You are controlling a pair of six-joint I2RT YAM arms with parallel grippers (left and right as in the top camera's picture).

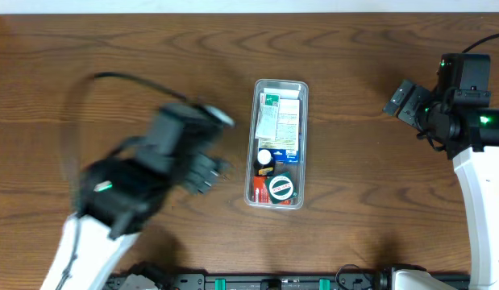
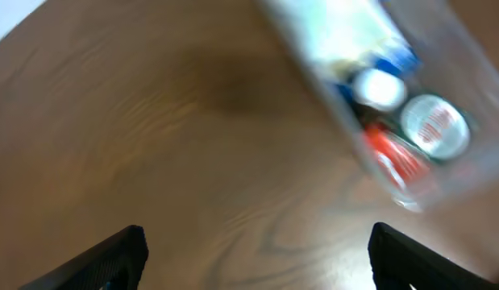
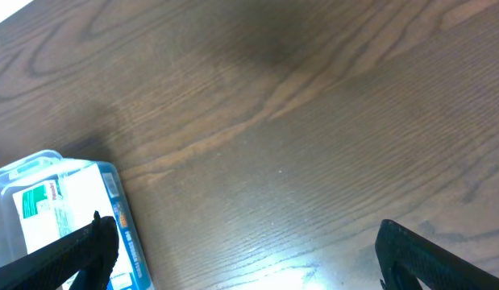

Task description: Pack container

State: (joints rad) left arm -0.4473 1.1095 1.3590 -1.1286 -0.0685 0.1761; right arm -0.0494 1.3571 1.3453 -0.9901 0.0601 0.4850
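Left gripper (image 1: 207, 171) blurred, near front-left, fingers wide apart, nothing held, just beside container (image 1: 306, 129); container mid-table, upright, already holding boxes (image 1: 280, 121) and round-lidded items (image 1: 280, 187), looks near full, so likely last step of packing; next move: take left arm away without clipping the rim; right gripper (image 1: 404, 100) fully spread, empty, well apart at far right; open table (image 1: 136, 56) all round

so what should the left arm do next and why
Probably draw the left arm back from the container: its jaws stand open and empty, the tub looks filled end to end, and no loose item shows on the table.
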